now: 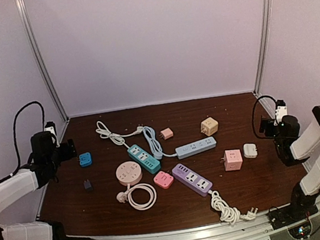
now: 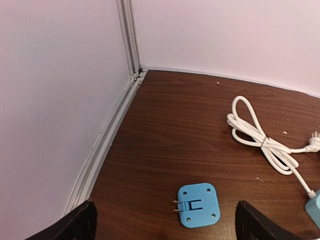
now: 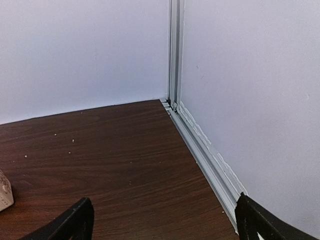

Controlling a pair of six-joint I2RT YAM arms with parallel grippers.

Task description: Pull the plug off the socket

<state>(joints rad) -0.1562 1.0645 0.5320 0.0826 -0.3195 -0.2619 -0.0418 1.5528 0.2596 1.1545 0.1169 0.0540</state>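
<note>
a dark wooden table inside white walls, seen from above, with power strips, adapters and cords scattered across its middle. a teal strip lies at an angle near the centre. a pale cord loops from a grey-blue strip just to its right and ends in a plug against the teal strip's right side; it is too small to tell whether it is seated in a socket. a purple strip lies nearer the front.

the left gripper hangs at the table's left edge, its fingers wide apart and holding nothing, a blue adapter lying prongs-left on the wood between them. a bundled white cord lies beyond. the right gripper hangs near the right wall, fingers also spread and gripping nothing, facing the back right corner.
</note>
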